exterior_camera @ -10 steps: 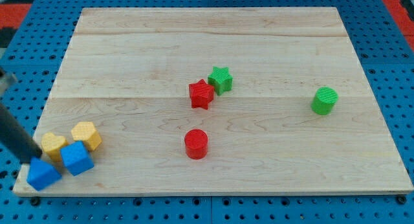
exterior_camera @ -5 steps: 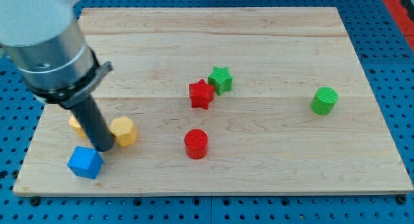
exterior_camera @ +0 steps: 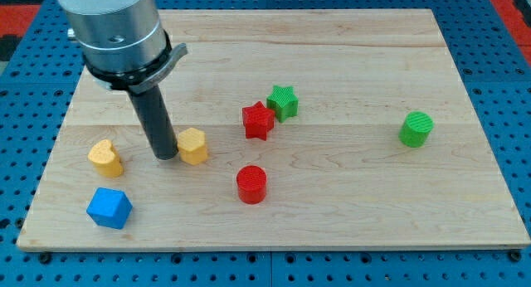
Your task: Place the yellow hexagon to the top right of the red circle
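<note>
The yellow hexagon lies on the wooden board, up and to the left of the red circle. My tip stands right against the hexagon's left side. A second yellow block, heart-shaped, lies further to the view's left, apart from my tip. The arm's grey body rises from the rod toward the view's top left.
A blue cube sits near the board's bottom left. A red star and a green star touch each other above the red circle. A green cylinder stands at the right.
My tip moved to the right and slightly up, pushing the yellow hexagon with it toward the red circle. The yellow heart is now uncovered at the left. The blue cube stayed put.
</note>
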